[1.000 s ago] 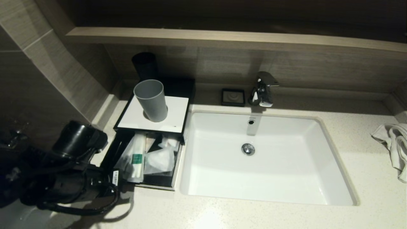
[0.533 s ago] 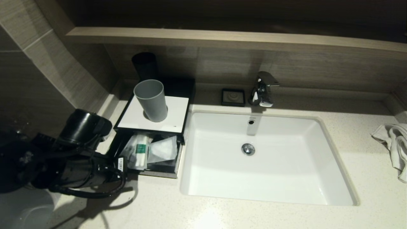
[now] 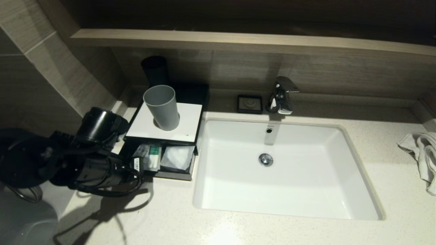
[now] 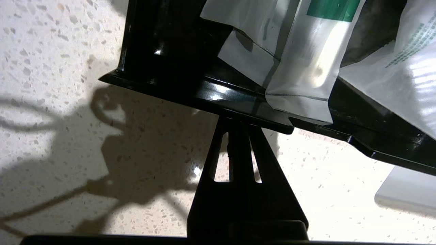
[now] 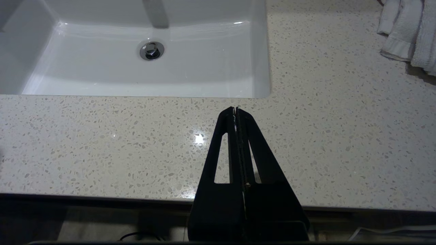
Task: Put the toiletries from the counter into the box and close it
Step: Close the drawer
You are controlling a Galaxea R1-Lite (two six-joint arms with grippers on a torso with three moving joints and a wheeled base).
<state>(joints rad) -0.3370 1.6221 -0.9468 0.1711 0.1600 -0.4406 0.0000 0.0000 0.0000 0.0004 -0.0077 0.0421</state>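
Toiletries lie inside the half-open drawer; left gripper, fingers pressed together and empty, should push its near lip squarely, avoiding overhanging packets. Right gripper is closed.

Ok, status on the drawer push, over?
Left claw shut, tips at drawer front. Right claw shut, parked over counter. Drawer partly open, packets inside. Nothing blocking it.
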